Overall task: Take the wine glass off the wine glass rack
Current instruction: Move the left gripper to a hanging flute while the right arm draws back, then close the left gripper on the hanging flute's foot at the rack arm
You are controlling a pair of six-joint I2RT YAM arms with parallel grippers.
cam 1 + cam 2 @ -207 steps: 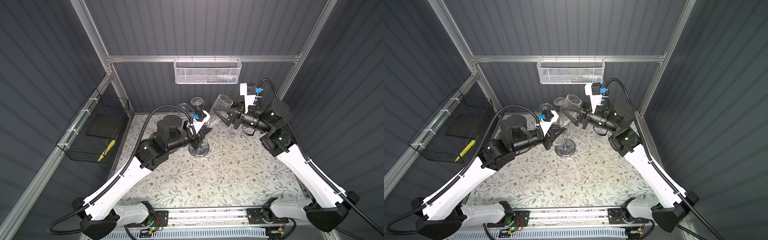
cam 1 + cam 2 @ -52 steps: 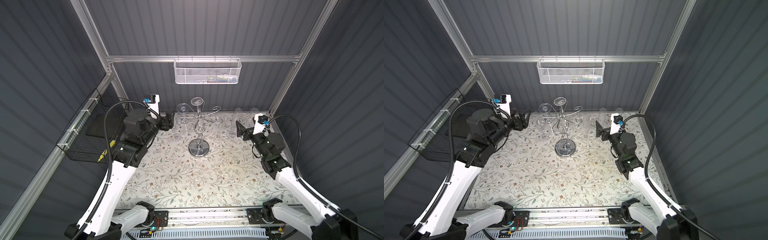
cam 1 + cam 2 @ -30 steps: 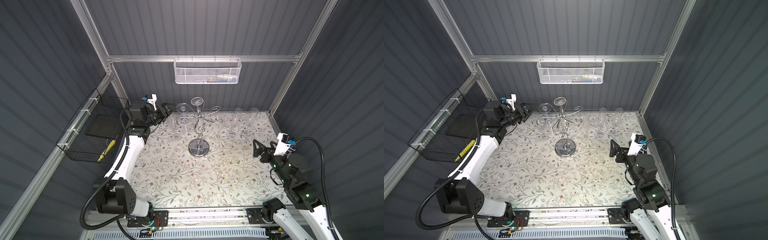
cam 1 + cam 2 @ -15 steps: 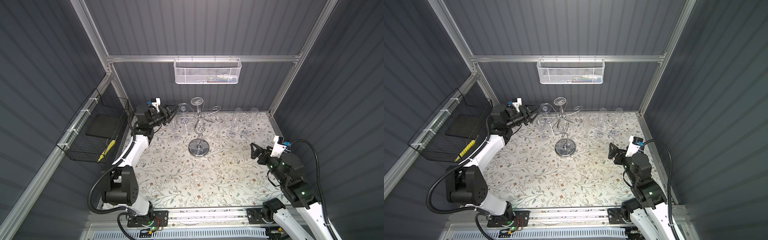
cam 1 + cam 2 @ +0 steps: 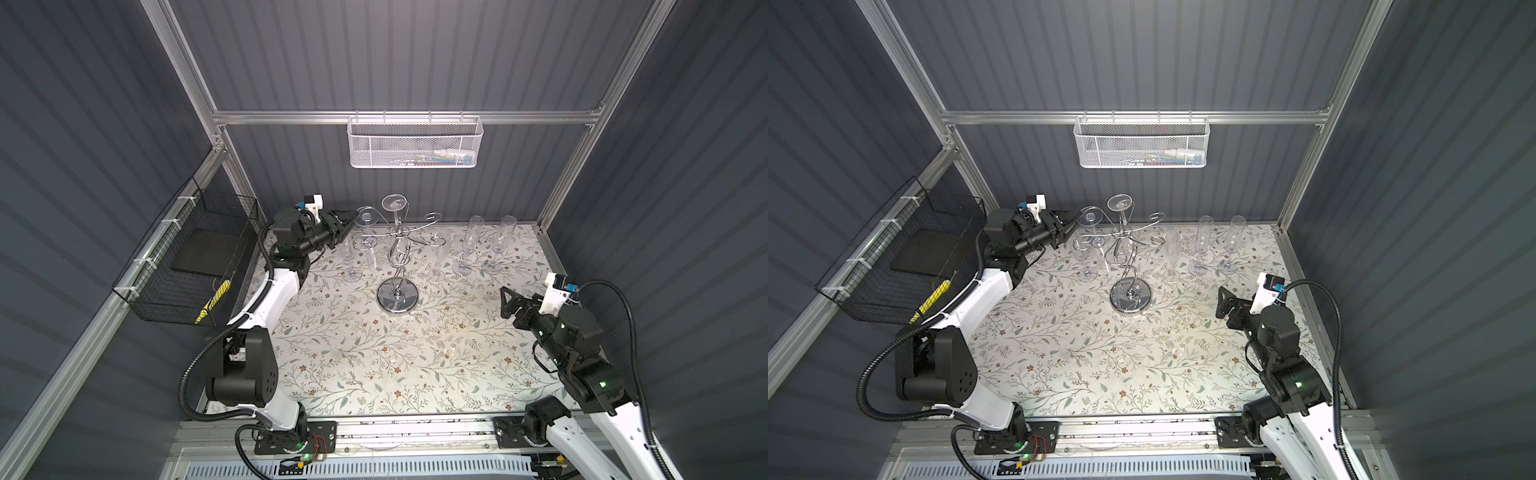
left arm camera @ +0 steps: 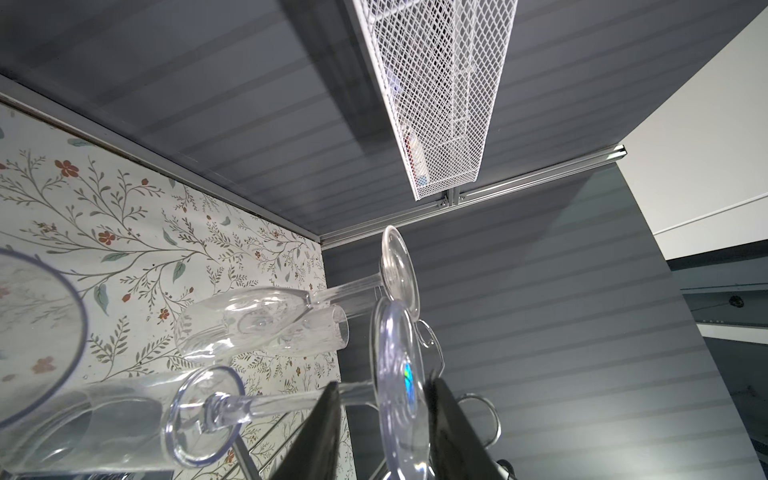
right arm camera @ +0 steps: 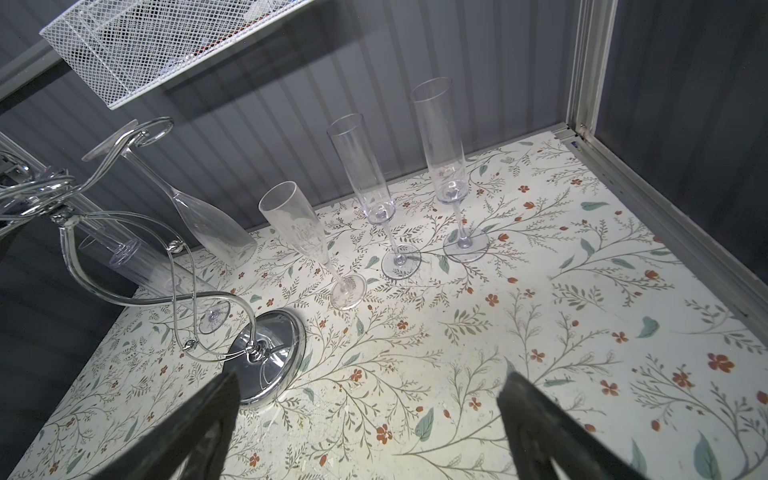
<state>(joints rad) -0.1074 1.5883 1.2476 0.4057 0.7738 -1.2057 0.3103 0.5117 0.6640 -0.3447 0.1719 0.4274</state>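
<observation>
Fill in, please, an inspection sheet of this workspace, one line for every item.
Surface: floral mat, no spill seen.
Job's things: wine glass rack upright; wine glass and second glass hang foot-up; four standing glasses on mat.
Clutter: nothing seen.
Grippers: left tool open, jaws either side of wine glass foot; right tool open, empty.
Cables: black hoses on arms, clear of glasses.
Surroundings: white mesh basket on back rail; black wire basket at left.
</observation>
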